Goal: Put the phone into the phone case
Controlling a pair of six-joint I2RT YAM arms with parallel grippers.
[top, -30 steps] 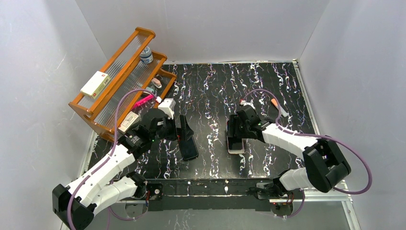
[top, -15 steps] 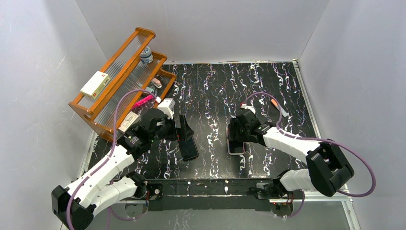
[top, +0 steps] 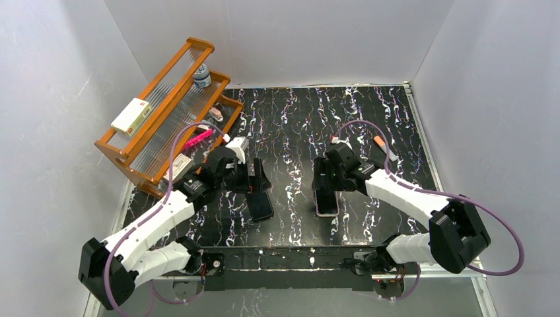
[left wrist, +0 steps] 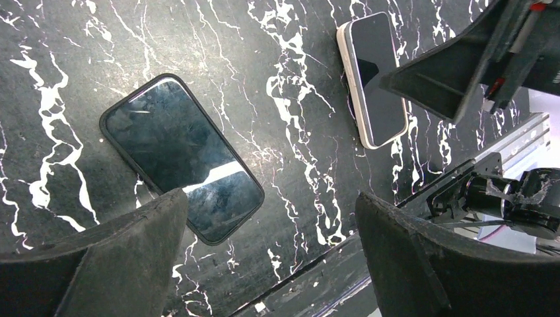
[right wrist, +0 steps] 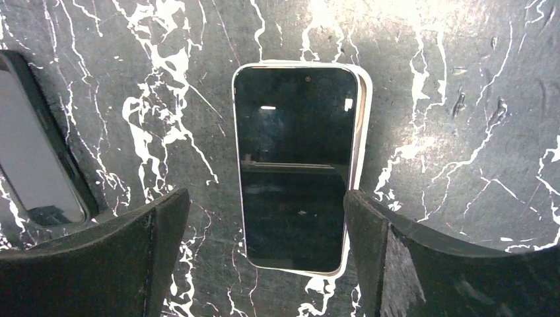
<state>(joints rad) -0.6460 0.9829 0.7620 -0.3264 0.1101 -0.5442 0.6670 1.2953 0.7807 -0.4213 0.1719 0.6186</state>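
The phone is black with a glossy screen. It lies face up in the cream-white phone case, whose rim shows along the top and right side. Phone and case also show in the left wrist view. My right gripper is open and empty just above the phone's near end, one finger on each side. In the top view it hovers over the phone's far half. My left gripper is open and empty over a separate black slab.
The black slab lies left of centre on the marbled black table. An orange rack with a box and a bottle stands at the back left. A small orange-tipped pen lies behind my right arm. White walls enclose the table.
My left gripper has shifted a little to the right, over the black slab. My right gripper dipped toward the phone and came back; phone and case have shifted slightly toward the front.
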